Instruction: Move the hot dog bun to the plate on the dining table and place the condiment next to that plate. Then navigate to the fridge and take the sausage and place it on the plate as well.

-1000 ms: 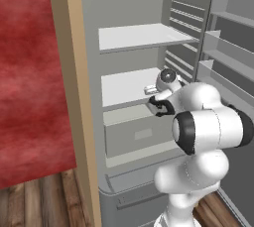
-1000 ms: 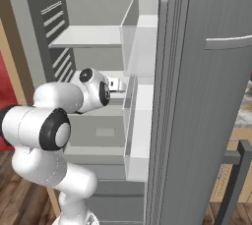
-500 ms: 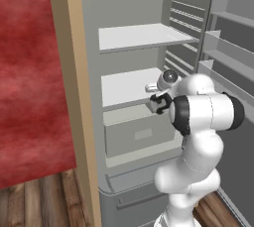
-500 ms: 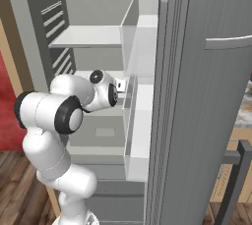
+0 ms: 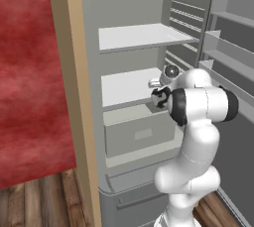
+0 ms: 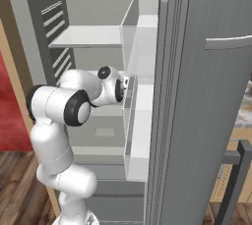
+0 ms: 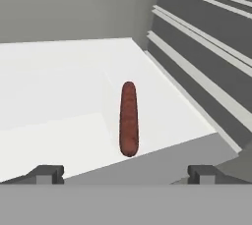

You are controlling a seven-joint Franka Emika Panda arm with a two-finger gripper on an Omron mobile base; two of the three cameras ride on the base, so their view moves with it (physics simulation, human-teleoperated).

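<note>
In the left base view the fridge (image 5: 149,97) is cut off at the top and right picture edges, so its full height and the outer end of its door racks (image 5: 228,37) cannot be seen. The arm's elbow covers the right end of the middle shelf (image 5: 126,86) and the right corner of the drawer (image 5: 139,132) below it, and the gripper (image 5: 158,92) is mostly hidden behind the wrist there. In the right base view the open door (image 6: 206,111) blocks the right part of the interior. In the hand view the fingertips (image 7: 47,174) barely clear the bottom edge.
</note>
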